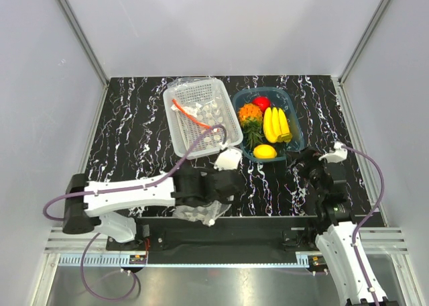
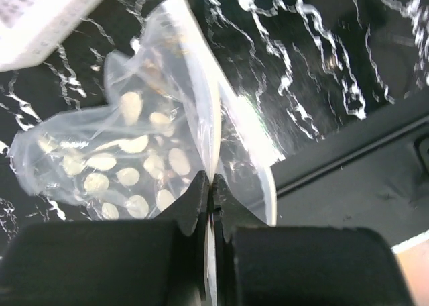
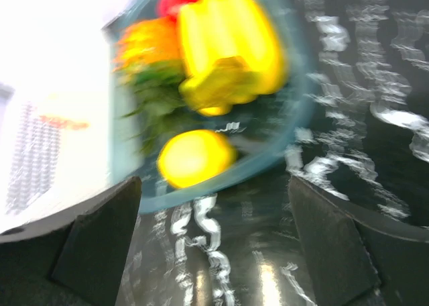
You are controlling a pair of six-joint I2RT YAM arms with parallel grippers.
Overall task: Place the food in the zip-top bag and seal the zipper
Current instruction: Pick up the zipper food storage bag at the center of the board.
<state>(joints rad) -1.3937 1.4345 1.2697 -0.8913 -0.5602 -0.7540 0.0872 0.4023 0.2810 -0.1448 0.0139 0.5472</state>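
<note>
The zip-top bag [image 2: 127,158] is pinched in the left hand [image 2: 211,184].

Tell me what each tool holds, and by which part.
The left tool pinches the zip-top bag at its pale edge strip; the right tool holds nothing.

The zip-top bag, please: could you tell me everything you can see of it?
The zip-top bag is a floppy clear plastic pouch printed with white dots, crumpled, with nothing visible inside. Its pale zipper runs along one edge, and the left tool is shut on that edge. It sits over the black marbled table, near its front edge; whether it rests there is unclear.
</note>
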